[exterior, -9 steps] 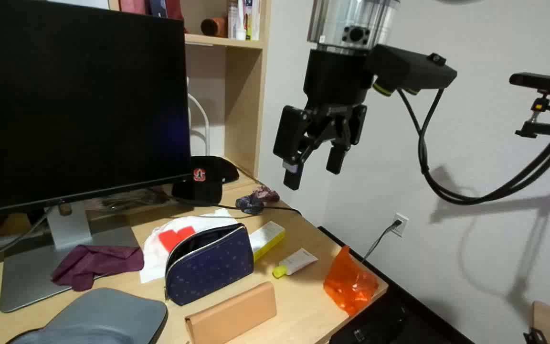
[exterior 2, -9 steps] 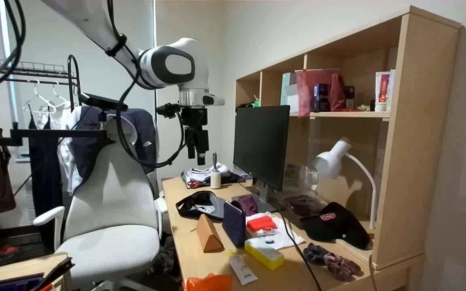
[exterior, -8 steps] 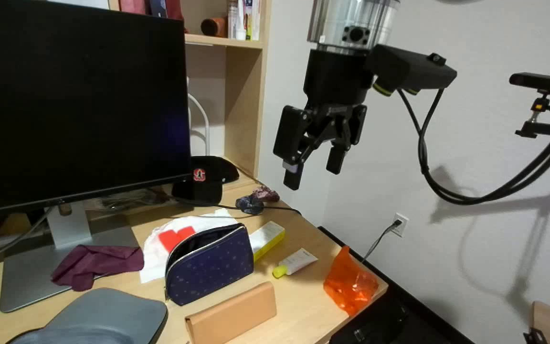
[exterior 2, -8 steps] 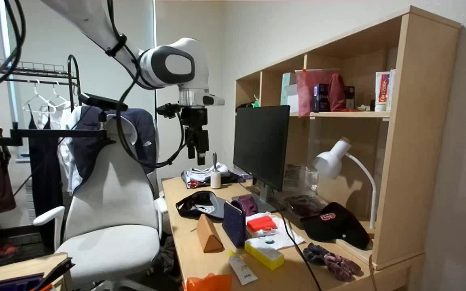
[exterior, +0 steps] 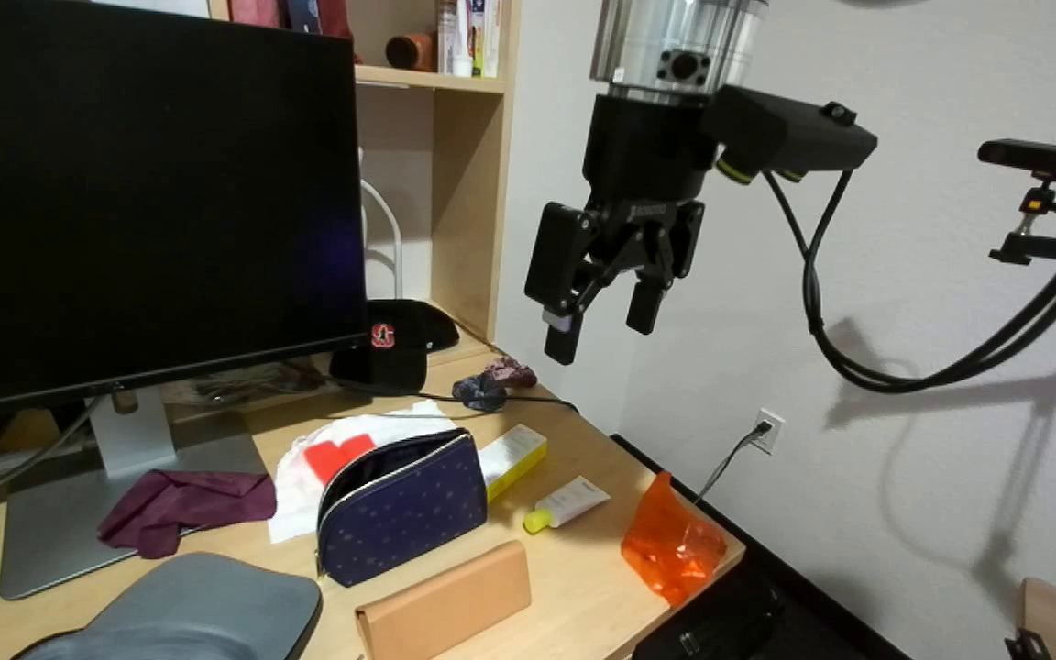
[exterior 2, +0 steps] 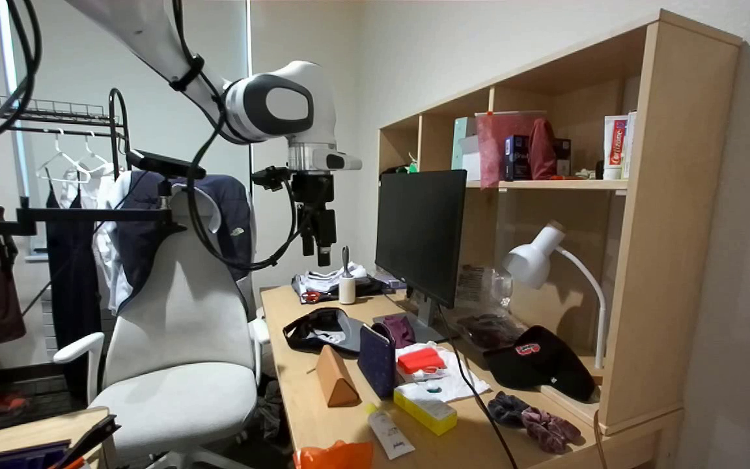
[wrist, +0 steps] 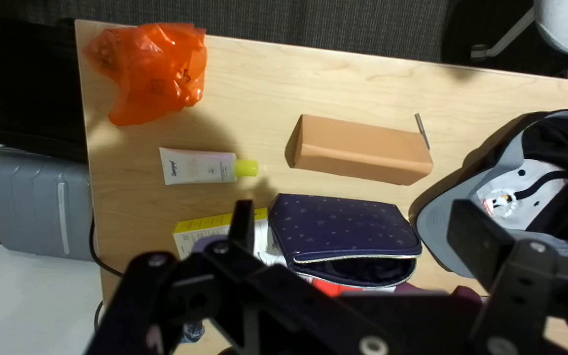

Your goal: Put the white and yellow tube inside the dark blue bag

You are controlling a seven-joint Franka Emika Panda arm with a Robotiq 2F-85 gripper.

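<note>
The white tube with a yellow cap lies flat on the desk, shown in both exterior views (exterior: 576, 501) (exterior 2: 390, 434) and the wrist view (wrist: 200, 166). The dark blue bag (exterior: 409, 518) is a navy pouch with small stars, standing with its zip mouth open. It also shows in an exterior view (exterior 2: 376, 361) and the wrist view (wrist: 343, 224), where its dark inside is visible. My gripper (exterior: 603, 325) is open and empty, high above the desk. In the wrist view the bag appears between the spread fingers, far below, with the tube off to the left.
A yellow and white box (wrist: 210, 224) lies beside the bag. A tan case (exterior: 445, 600) stands in front of it. An orange plastic bag (exterior: 670, 541) is at the desk corner. A grey cap (wrist: 451, 217), monitor (exterior: 152, 211) and shelf unit (exterior 2: 681, 228) are also near.
</note>
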